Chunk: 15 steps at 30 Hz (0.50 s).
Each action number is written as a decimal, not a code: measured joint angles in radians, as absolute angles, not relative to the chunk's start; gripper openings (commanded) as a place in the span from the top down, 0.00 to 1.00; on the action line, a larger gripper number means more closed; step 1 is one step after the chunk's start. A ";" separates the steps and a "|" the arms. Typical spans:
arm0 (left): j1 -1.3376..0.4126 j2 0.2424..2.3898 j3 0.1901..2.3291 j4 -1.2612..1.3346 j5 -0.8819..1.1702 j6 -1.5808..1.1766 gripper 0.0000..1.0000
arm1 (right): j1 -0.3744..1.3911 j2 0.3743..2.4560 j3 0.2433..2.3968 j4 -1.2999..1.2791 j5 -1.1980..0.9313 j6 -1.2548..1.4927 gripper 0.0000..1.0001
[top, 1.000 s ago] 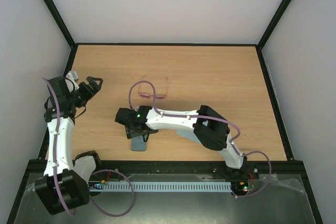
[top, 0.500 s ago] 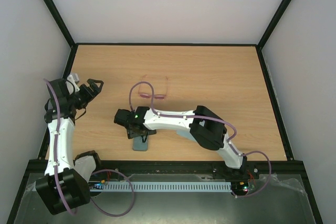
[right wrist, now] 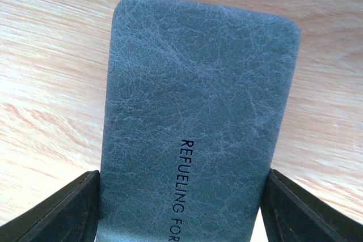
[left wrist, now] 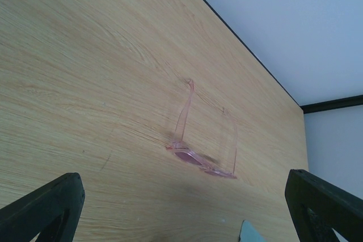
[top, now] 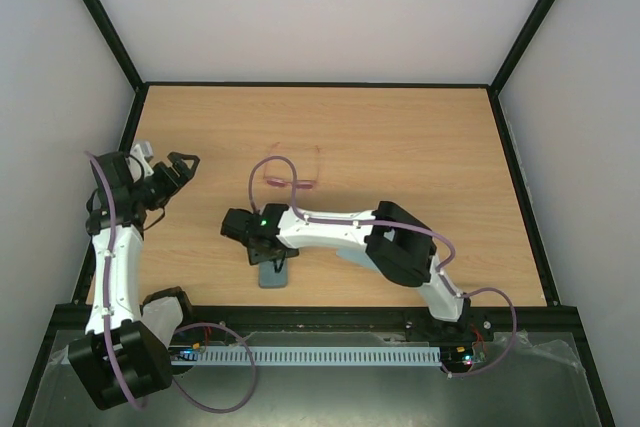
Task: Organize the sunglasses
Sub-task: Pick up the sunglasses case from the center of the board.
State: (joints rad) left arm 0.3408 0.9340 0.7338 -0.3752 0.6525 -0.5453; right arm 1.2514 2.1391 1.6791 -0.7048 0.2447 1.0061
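Right gripper (right wrist: pixel 181 211) straddles the grey-blue glasses case (right wrist: pixel 198 100), fingers (right wrist: pixel 68 211) close beside its long edges; whether they press it I cannot tell. Its arm stretches low and leftward from the near edge. Left gripper (left wrist: pixel 181 202), raised at the left side, gapes wide and empty toward the pink sunglasses (left wrist: pixel 204 140), which lie unfolded mid-way across the wooden table (top: pixel 420 147), beyond the case, between white walls (top: pixel 320 7).

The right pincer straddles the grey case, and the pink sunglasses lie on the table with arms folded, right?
Not folded: the left wrist view shows the sunglasses with both arms spread open. The right pincer does straddle the grey case.
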 measured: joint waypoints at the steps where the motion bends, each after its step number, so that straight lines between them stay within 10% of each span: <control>1: 0.341 0.934 0.731 -0.373 0.660 -0.545 0.01 | 1.250 2.125 1.662 -0.699 0.245 1.002 0.52; 15: 0.002 0.860 0.661 -0.350 0.698 -0.599 0.00 | 0.976 1.449 1.166 -0.420 0.046 0.863 0.53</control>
State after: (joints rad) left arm 0.0025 0.8597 0.6613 -0.3504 0.6983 -0.5987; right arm 0.9756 1.4490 1.1660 -0.4202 0.0456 0.8635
